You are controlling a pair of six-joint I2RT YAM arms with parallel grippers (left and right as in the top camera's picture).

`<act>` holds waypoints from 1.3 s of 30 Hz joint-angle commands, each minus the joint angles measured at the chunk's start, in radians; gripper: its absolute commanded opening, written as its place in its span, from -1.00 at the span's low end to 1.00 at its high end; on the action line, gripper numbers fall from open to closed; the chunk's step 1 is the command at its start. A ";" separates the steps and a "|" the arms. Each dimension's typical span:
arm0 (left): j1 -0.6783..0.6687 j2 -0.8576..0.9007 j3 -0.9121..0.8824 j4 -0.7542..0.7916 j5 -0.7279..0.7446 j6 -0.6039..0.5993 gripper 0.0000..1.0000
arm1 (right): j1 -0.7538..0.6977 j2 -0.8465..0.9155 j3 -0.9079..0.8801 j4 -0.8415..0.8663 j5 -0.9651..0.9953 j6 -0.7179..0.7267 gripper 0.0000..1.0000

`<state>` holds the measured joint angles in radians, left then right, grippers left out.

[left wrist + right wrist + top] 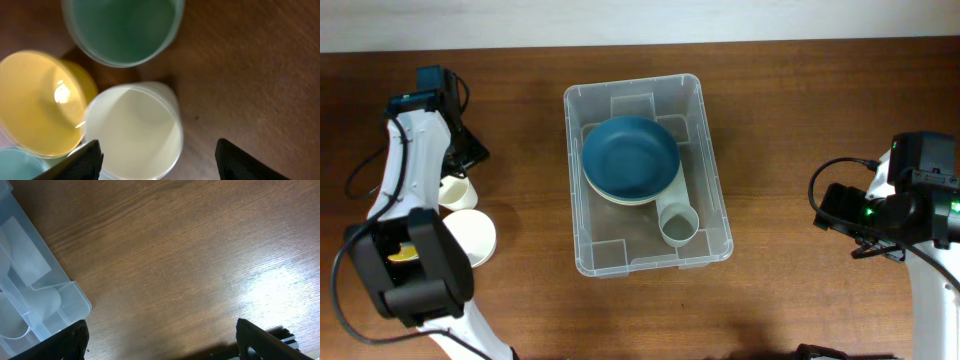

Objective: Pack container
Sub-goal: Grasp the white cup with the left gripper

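The clear container (pixel 717 185) stands mid-table. It holds a dark blue bowl (pixel 630 157) resting on a cream plate, and a grey-green cup (pixel 678 222) lying on its side. My left gripper (pixel 157 160) is open, and its fingers straddle the rim of a cream cup (pixel 135 130) without closing on it. My right gripper (pixel 160 340) is open and empty over bare wood, to the right of the container's corner (pixel 45 295).
Around the cream cup stand a green cup (pixel 122 30), a yellow cup (pixel 40 100) and a pale teal item (pixel 15 162). In the overhead view a cream cup (pixel 455 190) and a white bowl (pixel 472 238) sit beside the left arm.
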<state>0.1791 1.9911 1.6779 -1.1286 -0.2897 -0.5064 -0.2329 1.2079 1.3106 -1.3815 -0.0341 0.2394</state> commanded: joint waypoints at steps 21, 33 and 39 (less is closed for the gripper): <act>-0.035 0.162 0.018 0.037 0.095 0.124 -0.76 | 0.003 -0.002 -0.003 -0.002 0.009 0.001 0.79; -0.226 -0.020 0.343 -0.240 0.092 0.187 -0.97 | 0.003 -0.002 -0.003 -0.001 0.009 0.000 0.80; -0.463 -0.187 0.402 -0.285 0.122 0.191 -0.99 | 0.003 -0.002 -0.003 0.003 0.009 0.000 0.80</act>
<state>-0.1776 1.8839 2.0666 -1.3956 -0.2047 -0.3355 -0.2329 1.2079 1.3102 -1.3827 -0.0338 0.2375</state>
